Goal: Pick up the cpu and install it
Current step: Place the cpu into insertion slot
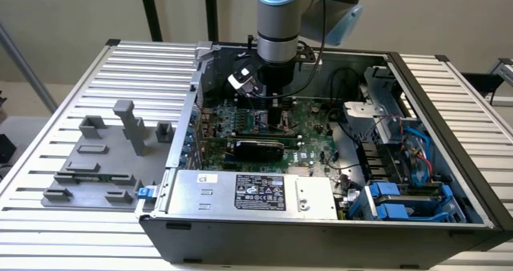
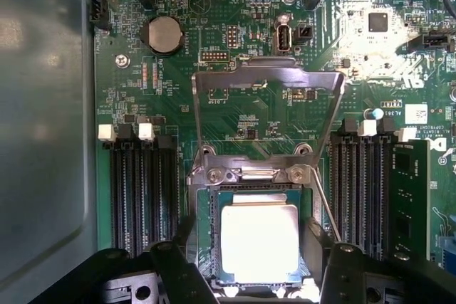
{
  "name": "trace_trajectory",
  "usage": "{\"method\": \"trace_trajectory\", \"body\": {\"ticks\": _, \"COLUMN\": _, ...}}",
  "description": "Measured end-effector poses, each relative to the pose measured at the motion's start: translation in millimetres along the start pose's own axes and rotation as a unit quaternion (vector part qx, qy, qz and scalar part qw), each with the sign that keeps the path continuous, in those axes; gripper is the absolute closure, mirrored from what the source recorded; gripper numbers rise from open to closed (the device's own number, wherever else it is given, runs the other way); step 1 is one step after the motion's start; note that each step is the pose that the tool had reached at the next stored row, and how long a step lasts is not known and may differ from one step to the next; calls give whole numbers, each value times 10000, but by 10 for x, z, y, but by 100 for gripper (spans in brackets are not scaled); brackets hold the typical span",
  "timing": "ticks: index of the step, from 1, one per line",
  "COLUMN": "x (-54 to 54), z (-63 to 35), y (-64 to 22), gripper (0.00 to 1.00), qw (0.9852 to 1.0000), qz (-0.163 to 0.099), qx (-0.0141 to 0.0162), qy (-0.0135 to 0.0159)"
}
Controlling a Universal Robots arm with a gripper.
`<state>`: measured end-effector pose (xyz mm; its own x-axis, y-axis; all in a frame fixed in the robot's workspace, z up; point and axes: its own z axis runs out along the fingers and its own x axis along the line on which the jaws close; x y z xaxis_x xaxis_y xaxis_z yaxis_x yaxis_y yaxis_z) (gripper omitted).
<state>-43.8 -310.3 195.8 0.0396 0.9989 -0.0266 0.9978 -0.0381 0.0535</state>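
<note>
The cpu [image 2: 260, 240], in its socket [image 2: 249, 174] at twelve o'clock of the power supply [image 1: 248, 190], looks light, stiff and delicate — best pinched by opposite edges, which the spread gripper [image 2: 252, 261] flanks.

Open case [image 1: 321, 238] sits on the table [image 1: 152, 60] toward the edge at the exterior view's right, with the tray [image 1: 88, 181] on the table beside the case wall at the exterior view's left. In the case, the power supply [image 1: 256, 191] lies along the near wall, the motherboard [image 1: 313, 133] behind it, and the drive bays [image 1: 405, 202] in the near corner at the exterior view's right. The cpu [image 2: 260, 243] lies in the socket [image 2: 205, 240] on the motherboard, between and apart from the spread fingers of the gripper [image 2: 255, 250]; memory slots [image 2: 142, 190] flank the socket on both sides and the load frame [image 2: 267, 76] stands raised off it.
</note>
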Motion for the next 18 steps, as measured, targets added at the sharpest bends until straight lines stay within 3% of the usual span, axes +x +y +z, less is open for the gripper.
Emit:
{"method": "trace_trajectory", "body": {"ticks": 3, "x": 1, "z": 0, "y": 0, "gripper": 31, "qw": 10000, "qz": 2, "qx": 1, "qy": 20}}
{"method": "trace_trajectory", "body": {"ticks": 9, "x": -4, "z": -23, "y": 2, "gripper": 31, "qw": 10000, "qz": 3, "qx": 1, "qy": 28}}
{"method": "trace_trajectory", "body": {"ticks": 17, "x": -64, "z": -137, "y": 3, "gripper": 31, "qw": 10000, "qz": 8, "qx": 3, "qy": 57}}
{"method": "trace_trajectory", "body": {"ticks": 18, "x": -71, "z": -145, "y": -3, "gripper": 40, "qw": 10000, "qz": 10, "qx": 3, "qy": 64}}
